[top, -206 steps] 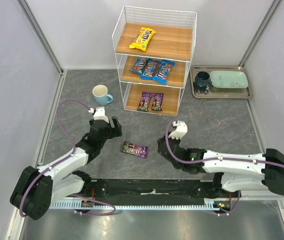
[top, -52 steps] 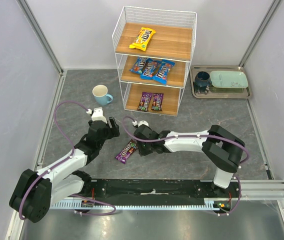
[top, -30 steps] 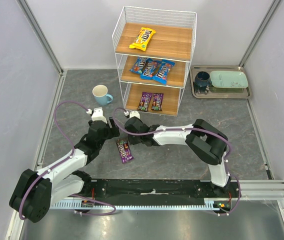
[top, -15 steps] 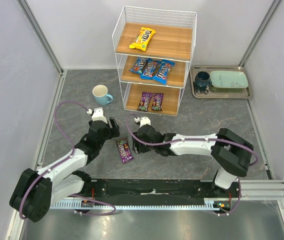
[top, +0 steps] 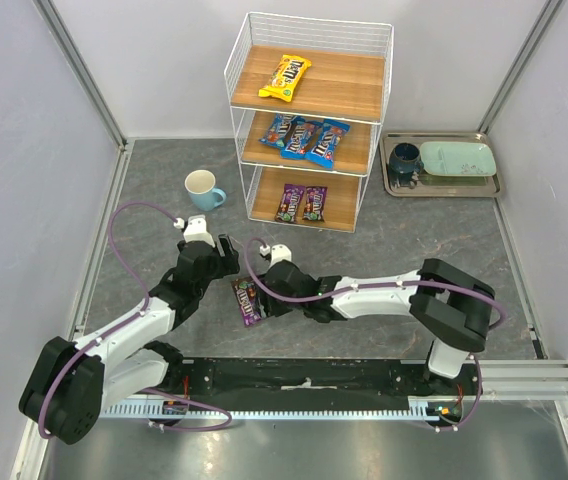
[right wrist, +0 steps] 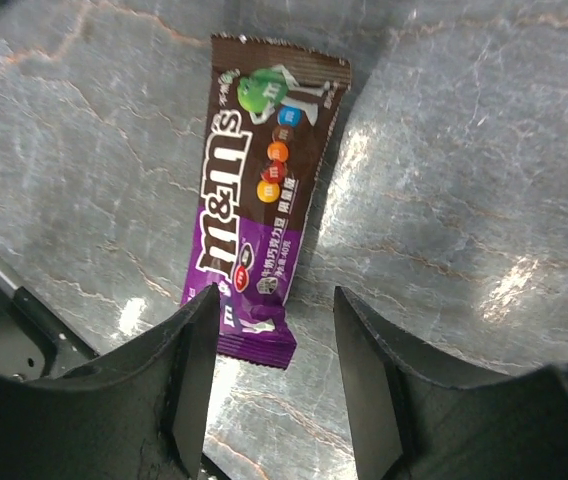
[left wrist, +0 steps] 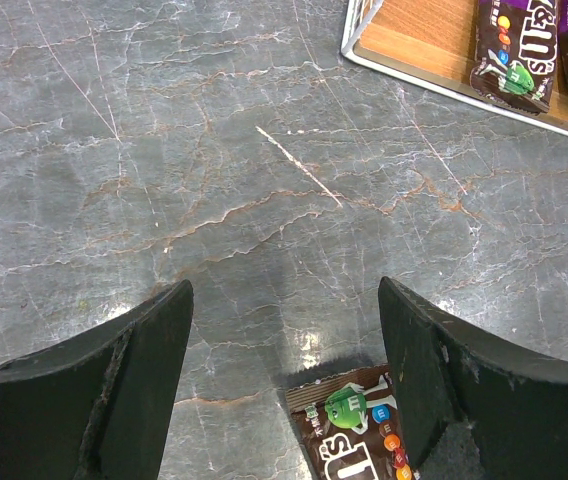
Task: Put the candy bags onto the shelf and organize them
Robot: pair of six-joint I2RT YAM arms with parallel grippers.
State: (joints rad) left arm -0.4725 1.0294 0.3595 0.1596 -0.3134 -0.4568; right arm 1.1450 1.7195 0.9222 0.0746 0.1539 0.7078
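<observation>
The last loose bag (top: 248, 301) lies flat on the table (top: 414, 240) between the 2 arms. By my count 6 of 7 are shelved and 1 remains.

The right gripper (right wrist: 276, 295) hangs low over it, jaws apart and holding nothing. The bag's purple end sits between them, but I cannot tell whether they touch the wrapper. The left gripper (left wrist: 284, 290) is just beside it, jaws wide and empty, with the bag's other end at the lower edge of its view.

Farther back, a cup (top: 202, 188) stands upright, left of the shelf (top: 349, 85), and nothing shows inside it.

- **Bottom board:** 2 purple bags (top: 302, 203) lie side by side, with bare wood on either side. I judge the loose one belongs here.
- **Middle board:** 3 blue bags (top: 306, 137).
- **Top board:** 1 yellow bag (top: 284, 77), lying at an angle.

To the shelf's right, a tray (top: 392, 185) carries a dark mug (top: 404, 160) and a green plate (top: 457, 158).
</observation>
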